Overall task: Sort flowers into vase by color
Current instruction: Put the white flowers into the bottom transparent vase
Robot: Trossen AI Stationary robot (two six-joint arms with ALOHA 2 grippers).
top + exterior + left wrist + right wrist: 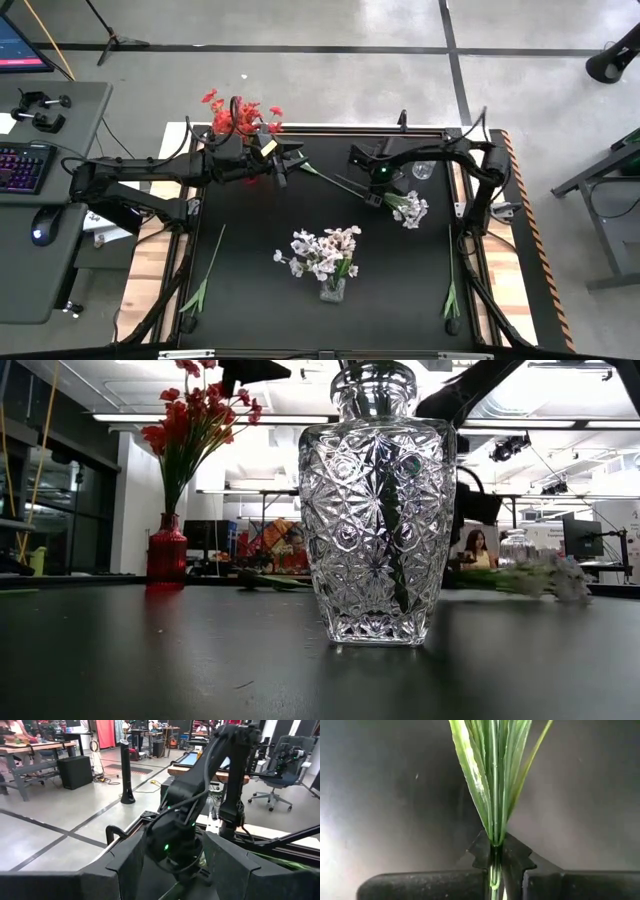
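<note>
White-blossomed green-stemmed spray (408,208) sat pinched in my right gripper (372,199); right wrist view showed the fingers pressed together on the thin stem, green leaves (492,780) fanning away past the tips. From the grip outward, the stem's long axis ran roughly flat over the black table (250,260), blossom end pointing toward my right side and slightly toward the near edge. Clear cut-glass vase (333,288), already holding white blossoms, stood near the table's middle front, nearer to my right arm than my left. So, I judged, the spray needed swinging upright, stem end down, over that vase mouth. My left gripper (283,160) hovered beside the red glass vase of red flowers (240,118) at the far edge, fingers spread, empty. Two green stems (205,275) lay flat near the front corners.
</note>
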